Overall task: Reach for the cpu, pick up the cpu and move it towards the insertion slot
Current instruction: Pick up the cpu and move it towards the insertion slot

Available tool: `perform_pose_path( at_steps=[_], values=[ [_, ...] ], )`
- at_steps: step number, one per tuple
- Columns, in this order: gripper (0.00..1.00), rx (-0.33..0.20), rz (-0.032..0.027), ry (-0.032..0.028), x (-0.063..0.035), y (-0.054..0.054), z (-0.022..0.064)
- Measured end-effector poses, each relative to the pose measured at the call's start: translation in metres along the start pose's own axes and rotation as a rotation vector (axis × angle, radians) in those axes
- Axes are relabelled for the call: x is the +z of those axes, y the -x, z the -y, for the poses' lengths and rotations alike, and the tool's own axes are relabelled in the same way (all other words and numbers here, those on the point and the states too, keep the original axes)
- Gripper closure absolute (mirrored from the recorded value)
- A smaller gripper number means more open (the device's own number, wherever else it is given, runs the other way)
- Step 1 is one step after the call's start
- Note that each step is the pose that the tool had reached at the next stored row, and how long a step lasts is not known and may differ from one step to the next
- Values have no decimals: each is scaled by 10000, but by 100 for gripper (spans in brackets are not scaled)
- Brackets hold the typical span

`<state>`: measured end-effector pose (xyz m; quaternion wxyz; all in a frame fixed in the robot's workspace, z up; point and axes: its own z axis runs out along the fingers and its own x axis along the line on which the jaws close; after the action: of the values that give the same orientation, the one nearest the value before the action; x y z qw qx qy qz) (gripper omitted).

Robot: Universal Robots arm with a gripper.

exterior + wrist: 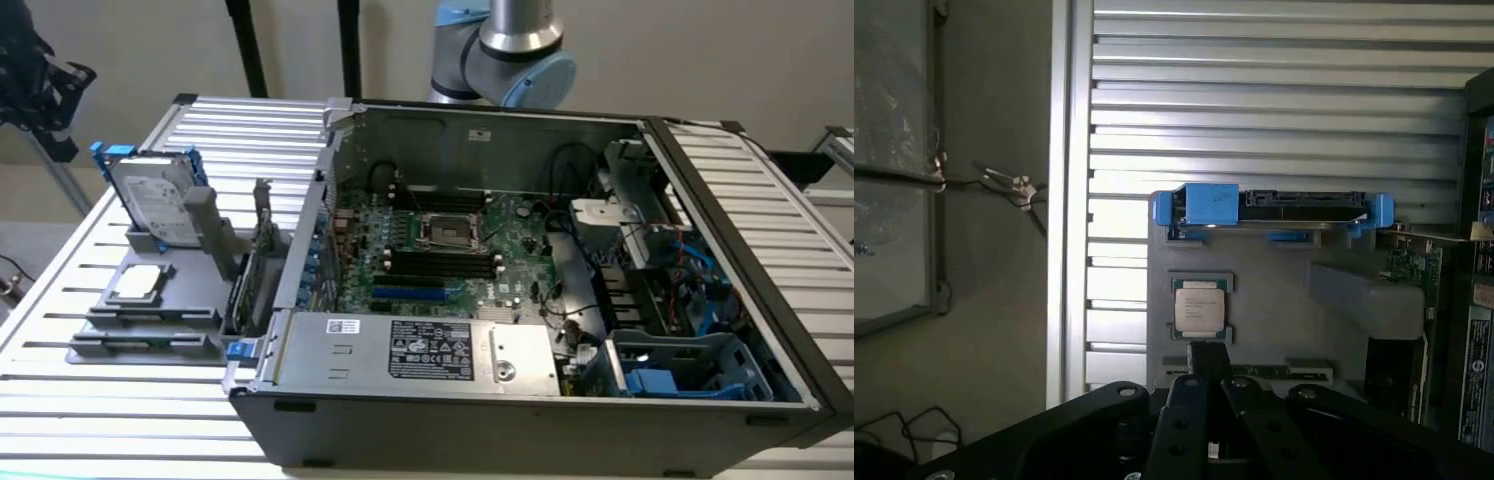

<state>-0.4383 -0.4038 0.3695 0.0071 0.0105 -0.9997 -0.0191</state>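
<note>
The cpu (139,283) (1200,307) lies flat in a recess of the grey holder (174,300) (1274,290), at the exterior view's left, outside the computer case. Its silvery top faces up. The insertion slot (450,230) is a square metal-framed socket on the motherboard inside the open case. My gripper (1207,352) hangs some way above the holder with its fingers shut and nothing between them. Seen from the wrist, the fingertips point toward the cpu and do not touch it. The arm (514,50) rises behind the case.
A hard drive in a blue frame (154,200) (1274,208) stands on edge on the holder beside the cpu. The open case (747,200) holds black memory slots (434,265), a power supply (414,350) and cables. Everything rests on a slatted metal table (80,380).
</note>
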Motion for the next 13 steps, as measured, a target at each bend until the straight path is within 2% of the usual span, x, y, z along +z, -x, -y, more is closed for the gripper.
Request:
perform_pose_path(
  at_steps=[7, 8, 11, 13],
  values=[
    [88, -1, -1, 1, 3, -2, 15],
    [76, -1, 0, 2, 3, -2, 19],
    [70, -2, 0, 4, 6, -2, 36],
    [58, -2, -1, 5, 9, -2, 48]
  ],
)
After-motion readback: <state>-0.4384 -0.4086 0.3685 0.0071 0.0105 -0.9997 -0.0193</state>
